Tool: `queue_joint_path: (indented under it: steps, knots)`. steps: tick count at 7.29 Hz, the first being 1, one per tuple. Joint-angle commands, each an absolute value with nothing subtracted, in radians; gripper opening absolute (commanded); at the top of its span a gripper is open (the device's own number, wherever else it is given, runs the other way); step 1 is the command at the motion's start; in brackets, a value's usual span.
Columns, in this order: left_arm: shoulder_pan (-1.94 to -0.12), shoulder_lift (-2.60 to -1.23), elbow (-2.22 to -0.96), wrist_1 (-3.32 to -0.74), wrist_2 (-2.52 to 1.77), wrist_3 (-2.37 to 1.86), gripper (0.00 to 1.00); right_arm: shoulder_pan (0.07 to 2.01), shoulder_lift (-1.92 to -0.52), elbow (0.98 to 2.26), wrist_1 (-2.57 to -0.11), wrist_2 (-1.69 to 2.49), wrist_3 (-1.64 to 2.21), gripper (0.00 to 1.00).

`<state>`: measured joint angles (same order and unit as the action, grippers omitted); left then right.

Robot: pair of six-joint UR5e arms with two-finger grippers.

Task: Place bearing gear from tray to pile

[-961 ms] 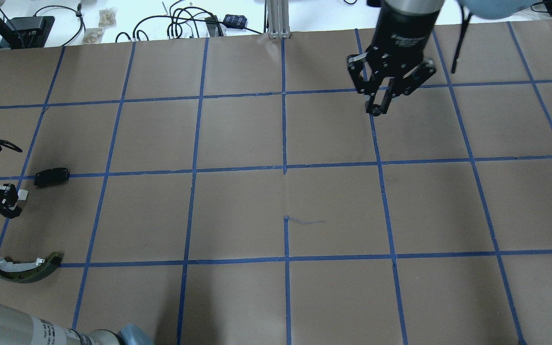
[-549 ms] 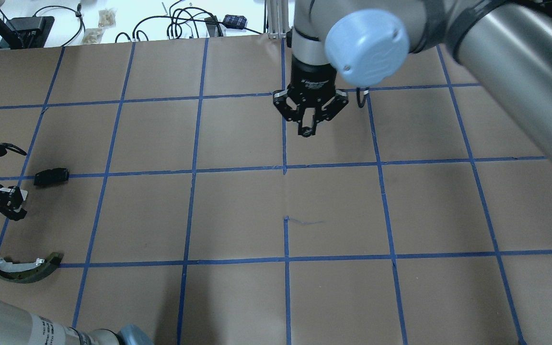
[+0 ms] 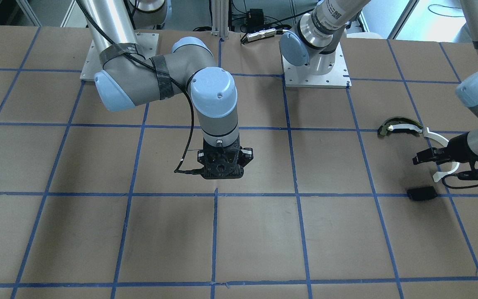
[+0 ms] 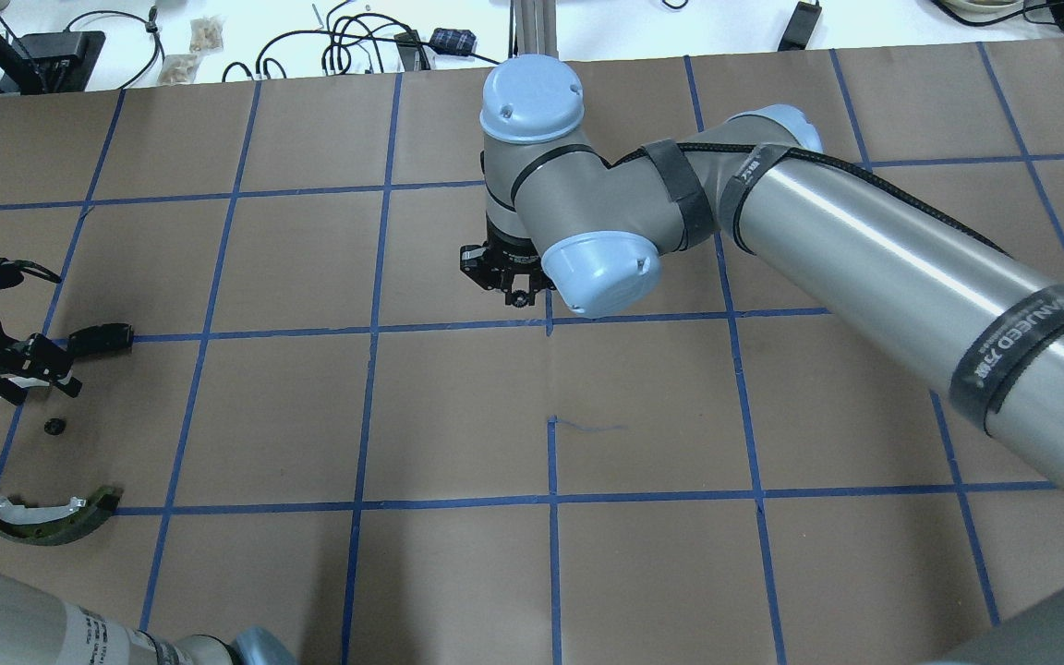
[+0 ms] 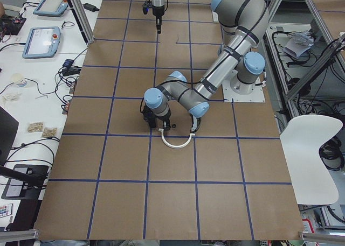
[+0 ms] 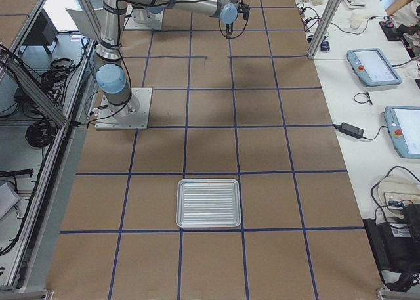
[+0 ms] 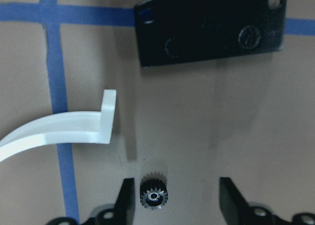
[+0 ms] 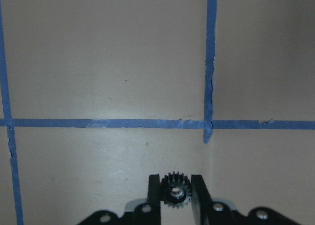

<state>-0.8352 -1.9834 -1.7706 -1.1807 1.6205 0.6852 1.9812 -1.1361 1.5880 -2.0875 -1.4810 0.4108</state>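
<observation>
Brown gridded table (image 4: pixel 458 416): one gear down, one to go.
Left gripper (image 7: pixel 177 198) spread wide over a gear (image 7: pixel 154 198) by the pile (image 4: pixel 42 511); right gripper (image 8: pixel 176 185) clamps a second gear (image 8: pixel 176 195).

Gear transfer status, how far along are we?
Done: one gear lies by the white arc, beneath the open left tool. In hand: the right tool clamps a second gear over mid-table. Left: release it there; the tray looks empty.
</observation>
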Motion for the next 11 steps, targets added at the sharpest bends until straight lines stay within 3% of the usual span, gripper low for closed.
queue_joint_path:
  steps: [1, 2, 3, 5, 9, 11]
  knots:
    - [-1.011, -1.945, -1.682, -1.200, 1.615, 0.614, 1.00, 1.982, -1.137, 1.595, -2.100, -1.480, 0.420, 0.40]
    - [-1.082, -1.936, -1.662, -1.198, 1.611, 0.595, 1.00, 1.982, -1.137, 1.595, -2.095, -1.482, 0.422, 0.71]
    - [-1.133, -1.933, -1.660, -1.197, 1.609, 0.519, 1.00, 1.980, -1.140, 1.591, -2.098, -1.482, 0.420, 0.81]
    - [-1.240, -1.911, -1.658, -1.197, 1.592, 0.419, 1.00, 1.955, -1.167, 1.562, -2.094, -1.480, 0.407, 0.87]
    - [-1.556, -1.894, -1.663, -1.158, 1.542, 0.111, 1.00, 1.678, -1.406, 1.457, -1.594, -1.485, 0.127, 0.86]
    - [-1.705, -1.930, -1.677, -1.055, 1.543, -0.024, 1.00, 1.547, -1.512, 1.483, -1.552, -1.564, 0.068, 0.87]
